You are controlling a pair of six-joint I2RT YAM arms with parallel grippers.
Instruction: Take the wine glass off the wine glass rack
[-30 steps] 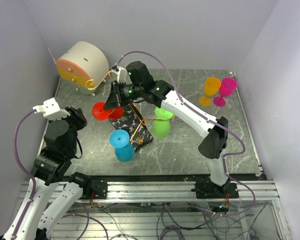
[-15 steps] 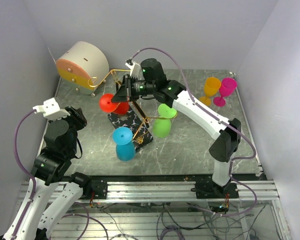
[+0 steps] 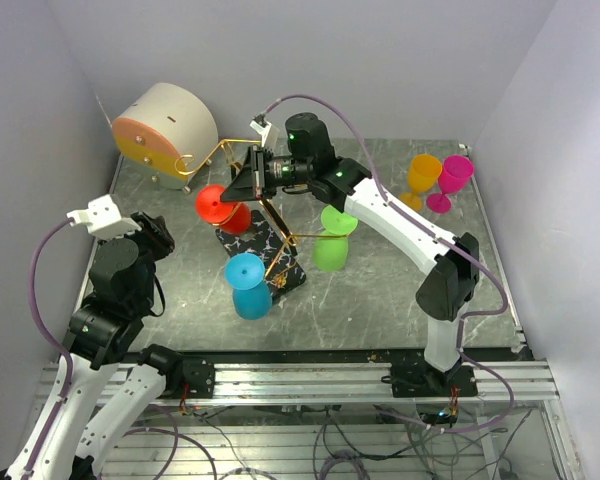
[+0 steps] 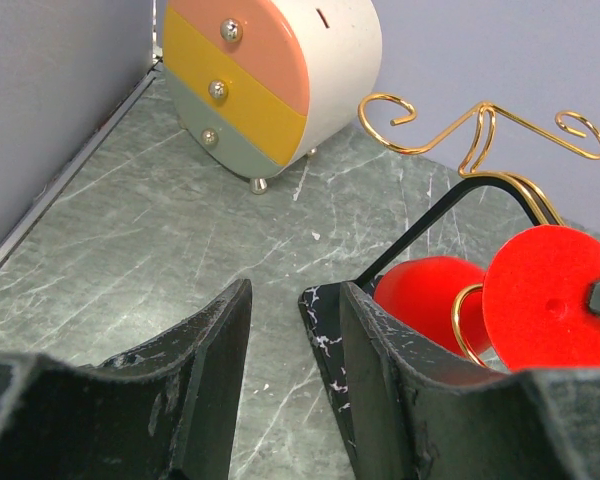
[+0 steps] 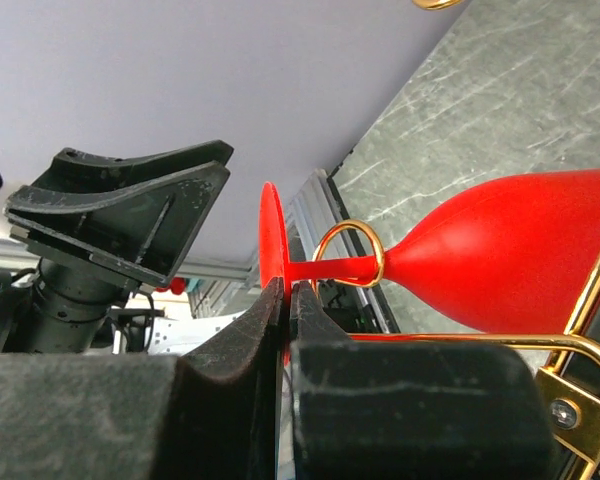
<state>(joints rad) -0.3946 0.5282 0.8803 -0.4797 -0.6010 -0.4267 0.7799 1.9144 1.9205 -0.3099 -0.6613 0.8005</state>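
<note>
The wine glass rack [image 3: 280, 215], gold wire on a black white-veined base [image 3: 263, 262], stands mid-table. A red wine glass [image 3: 218, 207] lies sideways on its left arm. In the right wrist view a gold loop [image 5: 349, 254] rings the stem between the foot and the red bowl [image 5: 510, 250]. My right gripper [image 3: 244, 186] [image 5: 285, 290] is shut on the thin foot's rim. A blue glass [image 3: 248, 285] and a green glass [image 3: 330, 240] hang on other arms. My left gripper [image 4: 290, 300] hovers open and empty left of the base [image 4: 325, 330], facing the red glass [image 4: 550, 300].
A round beige drum [image 3: 165, 125] with an orange face stands at the back left, close to the rack's scroll ends [image 4: 480, 125]. An orange glass [image 3: 423, 175] and a pink glass [image 3: 452, 178] stand upright at the back right. Walls close in on three sides.
My right gripper has moved up and toward the back with the red glass's foot in it. The rack and its blue and green glasses shifted slightly. The left arm has not moved.
</note>
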